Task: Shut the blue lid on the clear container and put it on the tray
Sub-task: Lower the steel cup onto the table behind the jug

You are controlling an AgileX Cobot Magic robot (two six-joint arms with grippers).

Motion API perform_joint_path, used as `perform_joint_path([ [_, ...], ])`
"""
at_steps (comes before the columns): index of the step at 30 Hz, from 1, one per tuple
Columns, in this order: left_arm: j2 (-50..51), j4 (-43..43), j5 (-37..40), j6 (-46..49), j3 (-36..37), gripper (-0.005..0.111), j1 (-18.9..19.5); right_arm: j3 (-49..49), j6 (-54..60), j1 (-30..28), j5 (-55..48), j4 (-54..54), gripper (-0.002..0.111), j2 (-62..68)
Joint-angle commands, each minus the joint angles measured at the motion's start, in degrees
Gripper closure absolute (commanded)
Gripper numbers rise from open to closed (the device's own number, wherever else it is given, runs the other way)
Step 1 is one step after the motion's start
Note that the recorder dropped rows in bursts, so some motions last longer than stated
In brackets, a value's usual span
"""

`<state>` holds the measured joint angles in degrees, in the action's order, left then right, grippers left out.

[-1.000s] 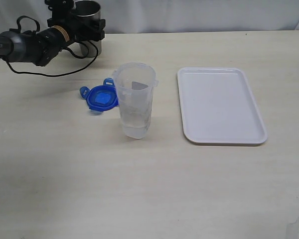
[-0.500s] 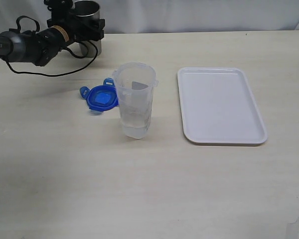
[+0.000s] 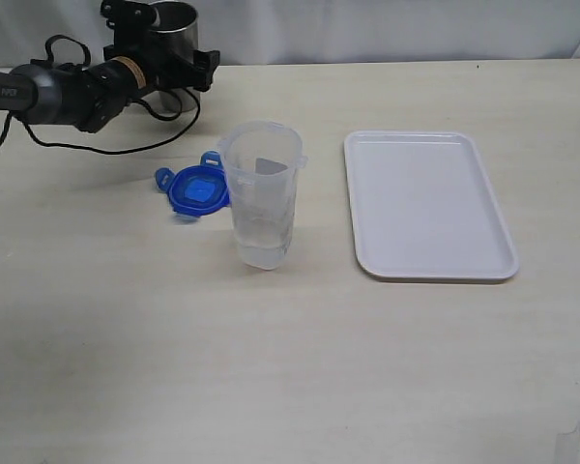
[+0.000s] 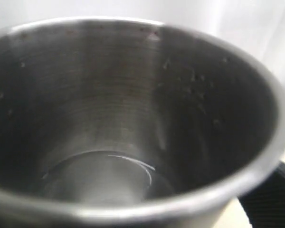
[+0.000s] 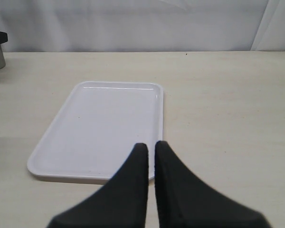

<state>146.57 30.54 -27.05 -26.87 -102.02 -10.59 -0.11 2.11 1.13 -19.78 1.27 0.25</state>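
Note:
The clear container [image 3: 262, 193] stands upright and open-topped in the middle of the table, with a little water in its bottom. Just behind it to the left, touching or nearly touching, the blue lid [image 3: 195, 190] lies flat on the table. The white tray [image 3: 427, 203] lies to the container's right with nothing on it; the right wrist view also shows the tray [image 5: 95, 128]. My left gripper [image 3: 164, 58] is at the far back left, open at a grey steel cup [image 4: 133, 118]. My right gripper [image 5: 151, 145] is shut and holds nothing, well away from the tray.
The steel cup [image 3: 174, 21] sits at the table's back left edge, before a white backdrop. A black cable [image 3: 116, 145] from the left arm loops over the table behind the lid. Bare tabletop stretches in front of the container and tray.
The left arm and the steel cup have shifted slightly to the right. The container, lid and tray have not moved.

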Motion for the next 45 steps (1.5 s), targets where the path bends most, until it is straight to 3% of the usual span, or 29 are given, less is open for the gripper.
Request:
perform_joint_path([
  [1, -0.1, 1.9, 0.6, -0.8, 0.0, 0.01, -0.2, 0.1, 0.0, -0.3, 0.0, -0.5, 0.103, -0.3],
  [7, -1.5, 1.9, 5.6, -2.3, 0.0, 0.01, -0.8, 0.1, 0.0, -0.3, 0.0, -0.5, 0.103, -0.3],
  [19, -5.0, 2.2, 7.0, -4.7, 4.7, 0.01, -0.8, 0.1, 0.0, -0.3, 0.0, -0.5, 0.103, -0.3],
  [40, -8.3, 1.9, 20.5, -6.4, 4.7, 0.01, -2.1, 0.1, 0.0, -0.3, 0.0, -0.5, 0.103, -0.3],
  [45, -9.4, 1.9, 20.5, -6.1, 4.7, 0.01, -2.7, 0.1, 0.0, -0.3, 0.0, -0.5, 0.103, -0.3],
])
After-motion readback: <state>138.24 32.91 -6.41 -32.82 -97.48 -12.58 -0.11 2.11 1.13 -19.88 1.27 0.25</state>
